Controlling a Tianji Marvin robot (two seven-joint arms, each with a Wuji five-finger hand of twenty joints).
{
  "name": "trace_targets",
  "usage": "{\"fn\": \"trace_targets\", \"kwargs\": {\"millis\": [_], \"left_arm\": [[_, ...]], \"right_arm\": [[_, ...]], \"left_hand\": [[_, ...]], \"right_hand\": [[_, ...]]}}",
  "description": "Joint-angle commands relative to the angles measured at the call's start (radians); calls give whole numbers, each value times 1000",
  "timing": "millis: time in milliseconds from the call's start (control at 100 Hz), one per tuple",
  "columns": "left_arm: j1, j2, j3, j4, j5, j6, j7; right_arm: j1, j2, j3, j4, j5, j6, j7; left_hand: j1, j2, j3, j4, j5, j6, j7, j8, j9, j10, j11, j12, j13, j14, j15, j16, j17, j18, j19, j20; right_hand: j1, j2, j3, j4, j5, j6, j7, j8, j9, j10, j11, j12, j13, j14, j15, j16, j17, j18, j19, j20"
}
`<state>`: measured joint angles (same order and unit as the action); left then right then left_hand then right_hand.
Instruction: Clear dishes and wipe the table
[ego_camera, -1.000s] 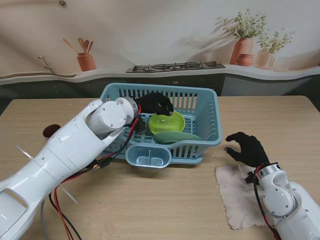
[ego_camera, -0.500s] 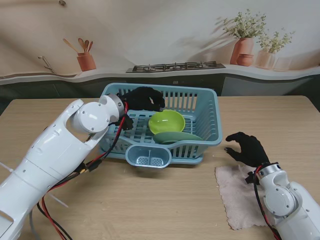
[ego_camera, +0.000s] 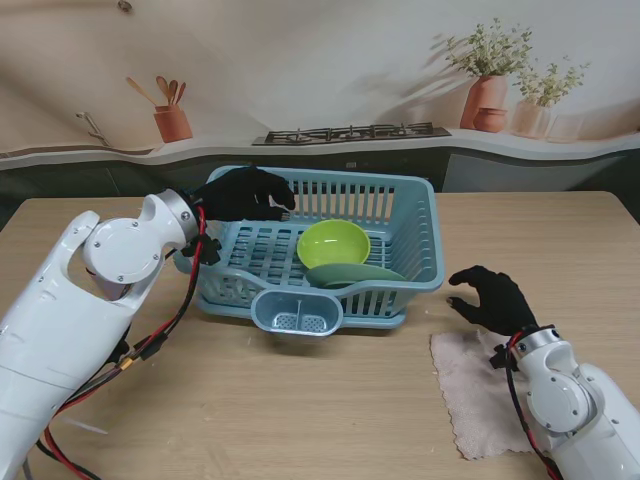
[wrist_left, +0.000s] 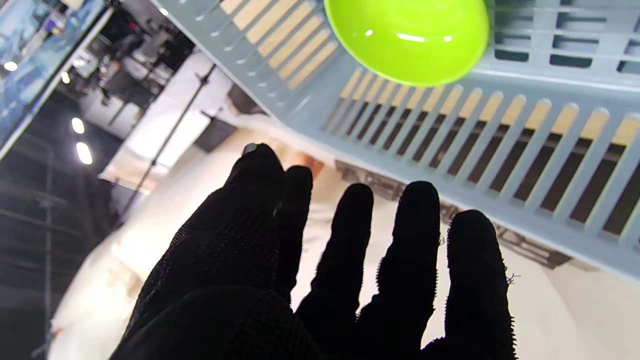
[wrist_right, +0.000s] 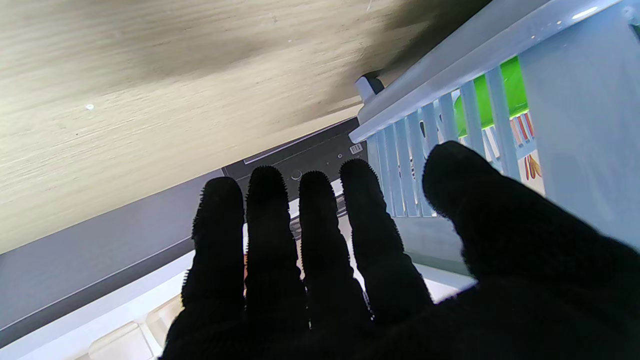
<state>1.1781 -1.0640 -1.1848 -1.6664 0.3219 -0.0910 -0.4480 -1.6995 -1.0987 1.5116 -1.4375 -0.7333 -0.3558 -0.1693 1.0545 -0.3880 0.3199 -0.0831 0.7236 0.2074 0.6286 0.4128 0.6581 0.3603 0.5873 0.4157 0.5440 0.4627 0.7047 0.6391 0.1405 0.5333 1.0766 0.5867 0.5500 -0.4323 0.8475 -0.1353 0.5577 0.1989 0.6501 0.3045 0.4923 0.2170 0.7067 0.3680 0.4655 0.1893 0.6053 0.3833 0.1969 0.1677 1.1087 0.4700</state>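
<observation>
The wooden surface (ego_camera: 330, 400) holds a big blue basket (ego_camera: 420, 262), and everything here sits near that basket. Inside it are a bright green bowl (ego_camera: 334, 243) and a darker green plate (ego_camera: 355, 274), touching each other near the basket's middle. So these dishes look put away, but a cup still stands on the table left of the basket.

A moment ago the left robot hand (ego_camera: 245, 193) was reaching deep into the basket by the bowl. Now it has pulled back to the basket's far left corner, over the rim. Its fingers (wrist_left: 415, 240) are spread and hold nothing. I think the dish step is not done yet and the cup comes next.

The pink cloth (ego_camera: 478, 392) lies flat to the right of the basket, nearer to me. The right robot hand (ego_camera: 492, 297) hovers between the basket and the cloth, fingers loose and empty.

There is lots of bare wood in front of the basket for wiping. The basket's right wall is close to the right robot hand, so it could bump there.
</observation>
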Motion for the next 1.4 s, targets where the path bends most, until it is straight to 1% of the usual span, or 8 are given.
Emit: {"fn": "trace_targets", "kwargs": {"millis": [0,180,300,440,770,1070,1250,1390], "left_arm": [[16,21,-25,-16,9,-25,-11],[89,32,-126,-53,50,-112,-7],[130,34,-182,-61,93,-174,20],[168,34,-236,-57,129,-224,52],[228,22,-330,1,225,-318,179],[284,11,-403,36,309,-392,293],[311,6,-442,58,363,-437,353],[335,2,-477,73,403,-473,403]], "right_arm": [[-7,1,-4,-8,-4,1,15],[-6,1,-9,-10,-4,8,19],[-6,2,-12,-12,-3,11,22],[-7,2,-14,-13,-3,14,24],[-7,2,-18,-17,-4,21,27],[-8,2,-22,-21,-3,27,31],[-9,3,-21,-23,-3,27,33],[-9,3,-21,-23,-4,26,33]], "left_hand": [[62,31,-21,25,-9,-13,16,-3,15,-14,14,9,23,11,15,14,4,18,34,23],[66,30,-19,26,-12,-15,19,-1,17,-16,15,10,23,10,17,15,4,-5,35,24],[76,19,-12,29,-12,-19,24,3,20,-18,18,11,26,9,22,17,5,-9,40,27],[86,3,7,32,-22,-20,23,0,8,-21,14,10,15,3,15,13,3,-18,39,26],[99,8,42,23,-29,-20,28,-5,-2,-24,12,10,7,-4,5,6,2,-28,32,23],[128,17,58,19,-47,-12,8,-26,-37,-27,-4,5,-26,-14,-19,-10,-11,-57,9,10],[157,29,60,18,-60,-11,2,-28,-52,-29,-7,18,-43,-20,-26,-17,-25,-79,-9,-1],[161,31,61,18,-66,-14,-1,-30,-61,-33,-13,25,-52,-25,-29,-20,-30,-88,-14,-6]], "right_hand": [[1,2,-6,12,25,3,-7,7,6,-6,-4,-10,-14,-16,-11,-5,-10,-18,-10,10],[0,1,-7,12,25,5,-7,7,6,-7,-4,-10,-15,-16,-12,-5,-10,-17,-10,10],[1,1,-6,12,26,4,-7,7,7,-6,-4,-10,-15,-16,-13,-6,-10,-19,-11,10],[1,2,-6,12,26,4,-7,7,6,-6,-5,-10,-16,-17,-13,-6,-10,-17,-11,10],[1,2,-6,12,26,3,-8,7,7,-6,-4,-10,-15,-16,-13,-6,-10,-18,-10,10],[0,2,-7,12,26,3,-8,8,6,-7,-5,-10,-15,-17,-13,-6,-11,-18,-11,10],[1,2,-6,12,26,3,-8,8,7,-6,-5,-10,-15,-16,-13,-6,-10,-18,-11,10],[0,2,-7,12,26,3,-8,8,7,-7,-5,-10,-14,-17,-13,-6,-10,-20,-11,10]]}}
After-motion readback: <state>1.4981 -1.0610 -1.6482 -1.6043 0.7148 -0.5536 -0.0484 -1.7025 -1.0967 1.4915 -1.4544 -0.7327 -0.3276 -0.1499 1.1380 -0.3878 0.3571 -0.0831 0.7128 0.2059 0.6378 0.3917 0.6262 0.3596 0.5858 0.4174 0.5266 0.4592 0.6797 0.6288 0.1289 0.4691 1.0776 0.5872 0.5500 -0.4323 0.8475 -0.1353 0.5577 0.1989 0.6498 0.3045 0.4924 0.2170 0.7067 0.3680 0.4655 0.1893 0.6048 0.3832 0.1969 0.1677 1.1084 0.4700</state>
